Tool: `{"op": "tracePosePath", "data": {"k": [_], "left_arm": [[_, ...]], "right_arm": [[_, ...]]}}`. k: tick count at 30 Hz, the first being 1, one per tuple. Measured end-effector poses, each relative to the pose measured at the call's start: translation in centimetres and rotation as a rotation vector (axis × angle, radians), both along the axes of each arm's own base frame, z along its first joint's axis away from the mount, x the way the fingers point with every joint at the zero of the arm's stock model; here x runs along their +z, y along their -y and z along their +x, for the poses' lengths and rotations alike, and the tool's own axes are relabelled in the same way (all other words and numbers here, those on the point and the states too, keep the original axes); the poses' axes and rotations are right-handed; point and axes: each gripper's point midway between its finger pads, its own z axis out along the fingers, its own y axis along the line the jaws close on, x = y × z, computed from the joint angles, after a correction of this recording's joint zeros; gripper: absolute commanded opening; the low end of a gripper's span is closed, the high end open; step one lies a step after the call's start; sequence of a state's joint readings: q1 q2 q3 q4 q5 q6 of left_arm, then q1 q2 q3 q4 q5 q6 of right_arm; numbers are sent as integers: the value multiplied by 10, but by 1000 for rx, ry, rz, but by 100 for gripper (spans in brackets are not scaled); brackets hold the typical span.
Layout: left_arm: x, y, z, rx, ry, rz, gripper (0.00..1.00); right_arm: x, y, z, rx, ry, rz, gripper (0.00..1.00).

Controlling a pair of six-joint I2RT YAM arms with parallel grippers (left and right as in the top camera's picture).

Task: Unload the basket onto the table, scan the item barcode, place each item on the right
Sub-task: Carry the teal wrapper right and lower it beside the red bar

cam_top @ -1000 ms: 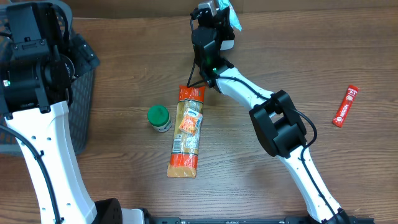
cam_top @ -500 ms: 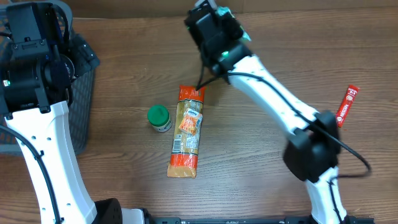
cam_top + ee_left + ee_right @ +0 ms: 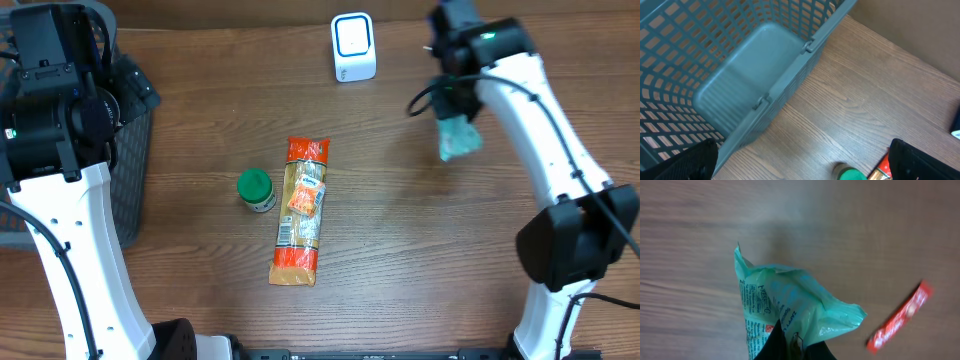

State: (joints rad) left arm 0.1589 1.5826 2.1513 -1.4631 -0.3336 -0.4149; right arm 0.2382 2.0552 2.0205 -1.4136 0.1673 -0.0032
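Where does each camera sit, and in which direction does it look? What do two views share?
Overhead: above the table, looking straight down on scanner, green-capped jar, orange packet; left arm and right arm show.
Left wrist: on the left arm, facing down at the basket; its open fingers show in the bottom corners.
Right wrist: on the right arm, facing down past the right end effector, shut on the teal packet.
Shared: jar in overhead and left wrist; teal packet in overhead and right wrist.

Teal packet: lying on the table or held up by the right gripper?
Held up. The right gripper pinches the teal packet by its edge in the wrist view; overhead it dangles at that arm's tip, over the table.
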Motion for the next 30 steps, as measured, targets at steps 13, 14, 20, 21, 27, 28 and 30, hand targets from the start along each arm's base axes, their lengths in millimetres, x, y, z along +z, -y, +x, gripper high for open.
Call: {"op": "tracePosePath", "data": {"k": [13, 14, 20, 21, 27, 28, 30], "left_arm": [[0, 0, 0, 0, 0, 0, 100], [0, 0, 0, 0, 0, 0, 100], [0, 0, 0, 0, 0, 0, 100], [0, 0, 0, 0, 0, 0, 100], [0, 0, 0, 0, 0, 0, 100], [0, 0, 0, 0, 0, 0, 100], [0, 0, 0, 0, 0, 0, 100]], "right_arm": [[-71, 93, -62, -307, -303, 71, 4], [-75, 96, -65, -322, -314, 72, 4], [-88, 100, -79, -356, -361, 78, 4], [-89, 100, -80, -358, -365, 78, 4], [-96, 99, -90, -361, -400, 74, 4], [-98, 99, -91, -362, -405, 73, 4], [-103, 99, -91, -361, -401, 72, 5]]}}
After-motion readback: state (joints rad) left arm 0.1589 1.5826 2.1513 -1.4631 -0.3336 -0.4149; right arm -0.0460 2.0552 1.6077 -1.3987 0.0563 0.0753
